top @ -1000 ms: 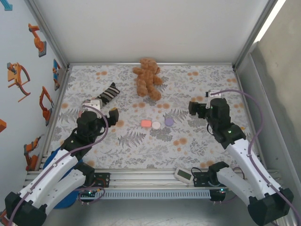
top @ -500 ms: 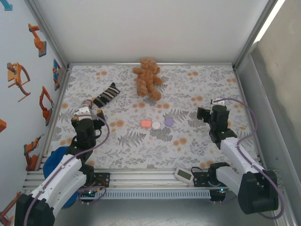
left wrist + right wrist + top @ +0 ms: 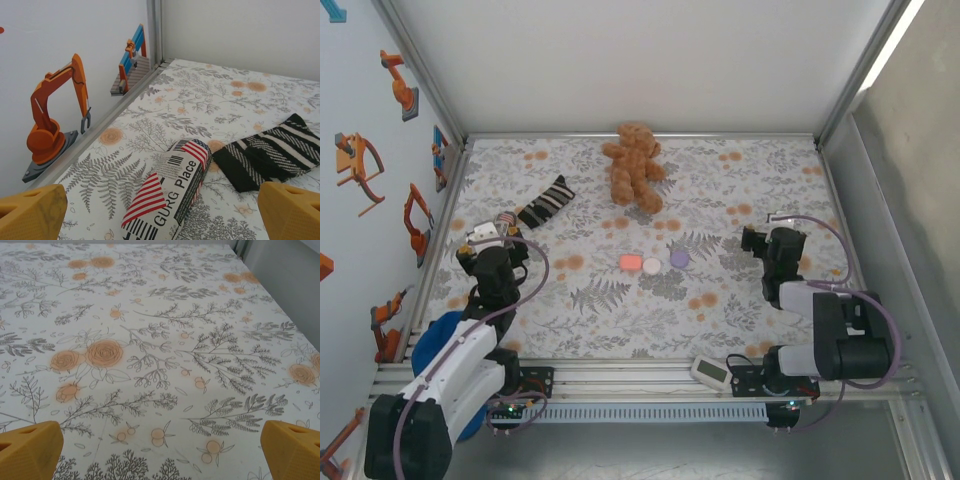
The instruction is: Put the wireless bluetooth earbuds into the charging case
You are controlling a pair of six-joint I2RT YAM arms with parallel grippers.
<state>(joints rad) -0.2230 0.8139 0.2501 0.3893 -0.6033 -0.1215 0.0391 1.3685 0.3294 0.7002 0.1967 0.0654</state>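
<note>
Left gripper [image 3: 160, 215] wide open, empty, at frame left in the top view; packet [image 3: 170, 192] and striped sock [image 3: 272, 155] just ahead of it. Right gripper [image 3: 160, 452] wide open over bare counter [image 3: 150, 340], frame right. Earbuds [image 3: 652, 265], a pink, white and lilac row, sit at frame centre, well apart from both.

A salmon-pink rounded plastic case [image 3: 631, 262], a white round case [image 3: 652, 265] just beside it and a lilac round case [image 3: 679, 258] nearby lie flat in a row mid-worktop [image 3: 620, 315], seemingly closed.
</note>
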